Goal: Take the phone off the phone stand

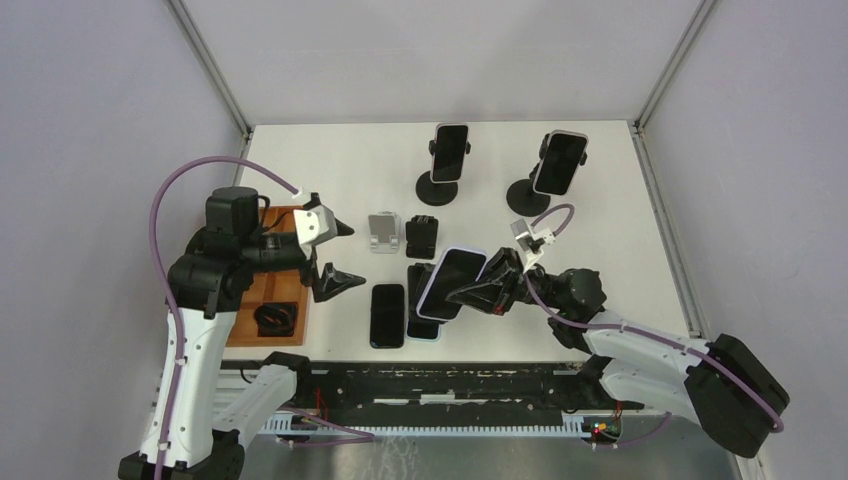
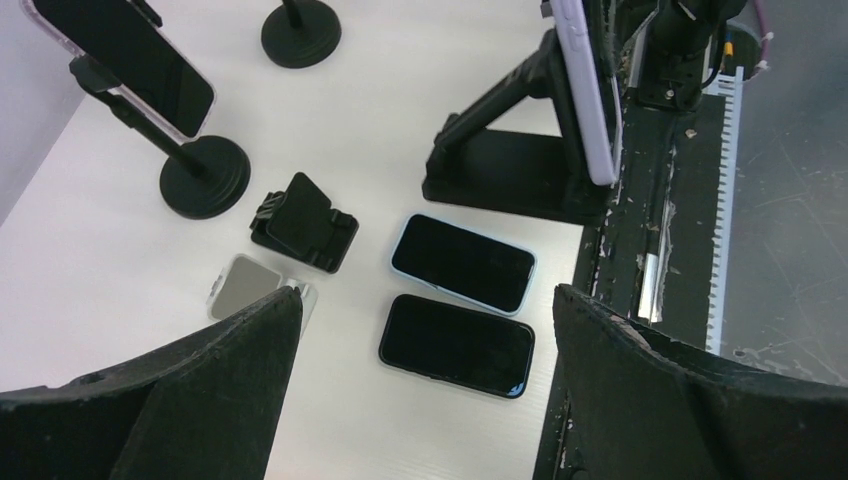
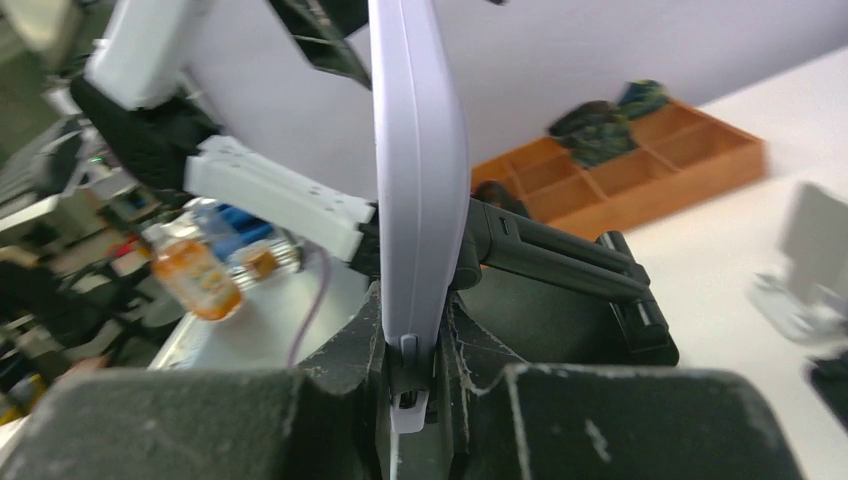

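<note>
A phone in a lilac case [image 1: 452,282] is held up in the air, still on a black folding stand [image 2: 500,170], above the table's front middle. My right gripper [image 1: 483,290] is shut on the phone's edge. In the right wrist view the fingers [image 3: 350,350] pinch the phone [image 3: 415,180] from both sides, and the stand's arm [image 3: 560,262] lies right behind it. The phone still rests against the stand's holder. My left gripper [image 1: 342,254] is open and empty, held above the table to the left of the stand. In its own view the left gripper [image 2: 425,300] looks down on two flat phones.
Two more phones sit on round-base stands at the back [image 1: 450,150] [image 1: 560,162]. A black phone [image 1: 387,315] and a light-blue-cased phone [image 2: 462,262] lie flat near the front. A small black stand [image 1: 421,236] and a silver stand [image 1: 381,232] sit mid-table. A wooden tray [image 1: 265,290] is at the left.
</note>
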`<state>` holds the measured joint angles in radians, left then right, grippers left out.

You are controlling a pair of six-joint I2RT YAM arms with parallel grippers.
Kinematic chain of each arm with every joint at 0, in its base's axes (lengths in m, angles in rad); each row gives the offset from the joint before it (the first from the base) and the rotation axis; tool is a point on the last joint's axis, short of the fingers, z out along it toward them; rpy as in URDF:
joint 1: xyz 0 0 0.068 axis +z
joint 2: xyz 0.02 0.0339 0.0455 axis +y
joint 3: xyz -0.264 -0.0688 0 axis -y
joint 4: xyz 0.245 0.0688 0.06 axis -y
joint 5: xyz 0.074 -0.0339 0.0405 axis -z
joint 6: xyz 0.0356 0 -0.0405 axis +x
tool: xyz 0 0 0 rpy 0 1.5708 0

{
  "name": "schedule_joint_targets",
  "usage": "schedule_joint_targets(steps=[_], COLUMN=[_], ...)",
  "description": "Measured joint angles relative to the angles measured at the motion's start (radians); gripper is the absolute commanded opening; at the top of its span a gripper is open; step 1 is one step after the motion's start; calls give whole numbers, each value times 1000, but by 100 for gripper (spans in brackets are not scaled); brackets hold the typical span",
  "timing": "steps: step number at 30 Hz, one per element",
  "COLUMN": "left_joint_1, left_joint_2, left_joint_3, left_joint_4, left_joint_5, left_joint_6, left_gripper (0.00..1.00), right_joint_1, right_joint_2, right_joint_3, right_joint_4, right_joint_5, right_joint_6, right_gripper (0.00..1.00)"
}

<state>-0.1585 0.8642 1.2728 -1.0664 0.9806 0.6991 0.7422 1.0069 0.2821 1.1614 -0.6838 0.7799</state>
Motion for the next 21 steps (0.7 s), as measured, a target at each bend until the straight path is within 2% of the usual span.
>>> schedule_joint_targets(steps=[10, 21], left_joint_1=[0, 0], left_joint_2=[-15, -21], left_joint_3=[-20, -24], left_joint_4=[-40, -163], left_joint_5=[52, 102], left_joint_6=[37, 157], left_gripper=[100, 97], right_joint_1=[175, 253], right_joint_2=[263, 469], right_joint_3=[201, 379], right_joint_4=[230, 259], right_joint_5=[-48, -71], right_joint_6=[140, 228], right_gripper=[0, 0])
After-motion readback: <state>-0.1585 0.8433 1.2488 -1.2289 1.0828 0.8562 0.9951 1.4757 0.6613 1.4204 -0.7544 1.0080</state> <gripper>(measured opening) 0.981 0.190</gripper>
